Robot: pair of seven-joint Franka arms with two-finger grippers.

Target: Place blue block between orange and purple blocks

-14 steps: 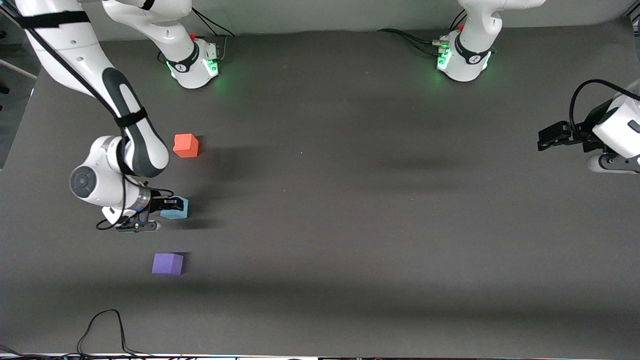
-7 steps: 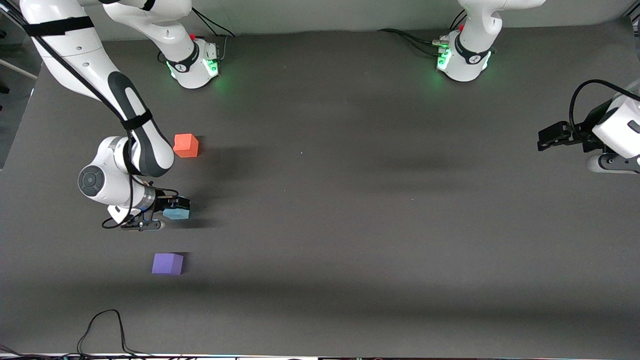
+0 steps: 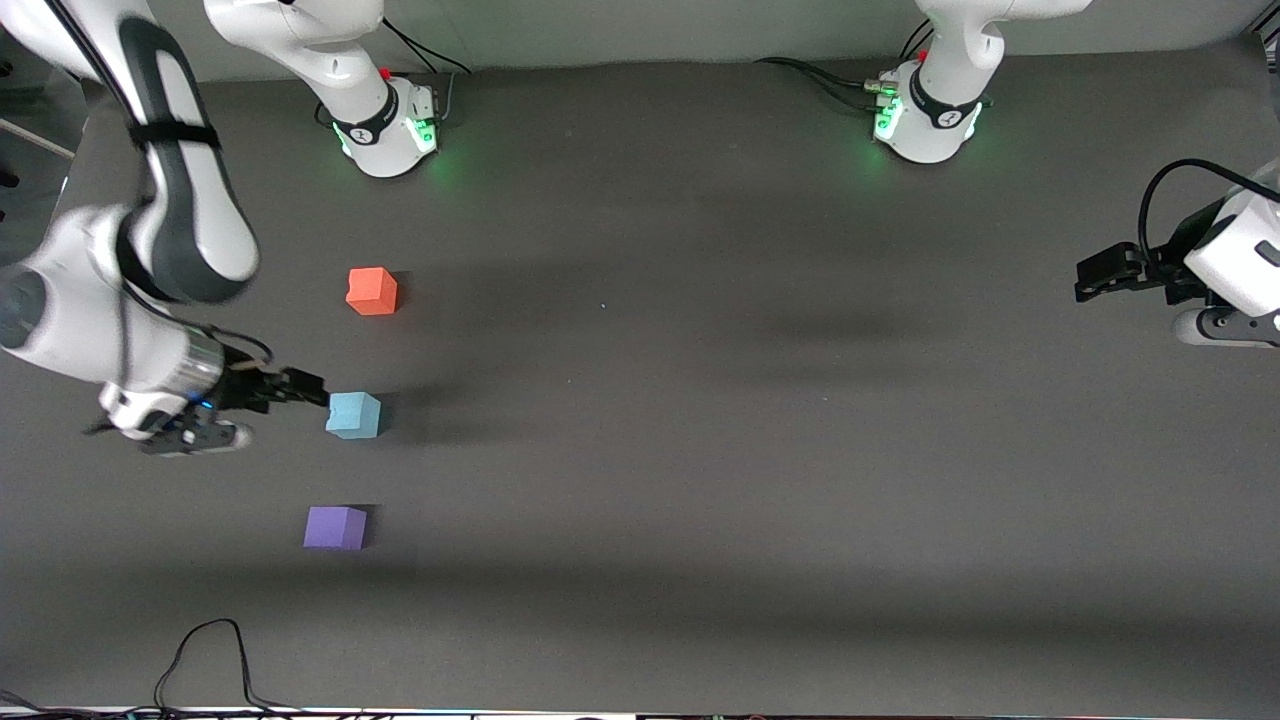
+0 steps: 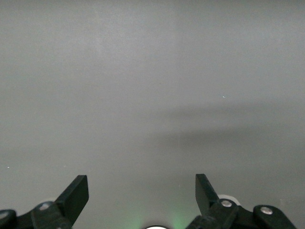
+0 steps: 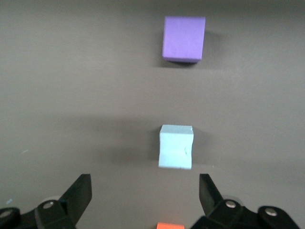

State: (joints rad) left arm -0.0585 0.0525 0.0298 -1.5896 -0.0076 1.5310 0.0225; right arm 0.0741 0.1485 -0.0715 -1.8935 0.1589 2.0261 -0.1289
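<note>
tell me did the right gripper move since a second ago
Yes. The right gripper, open, has left the blue block and pulled back toward the right arm's table end.

From my remote seat: orange block (image 5: pixel 170 225) cut by right wrist view's edge, only a sliver; left gripper (image 3: pixel 1090 276) fingertips too small in front view.

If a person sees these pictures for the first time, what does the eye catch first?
Three small cubes in a row on the dark table, toward the right arm's end: the orange block farthest from the front camera, the blue block in the middle, the purple block nearest. The right gripper, open, is beside the blue block; the left gripper, open, waits at the table's left-arm end.
</note>
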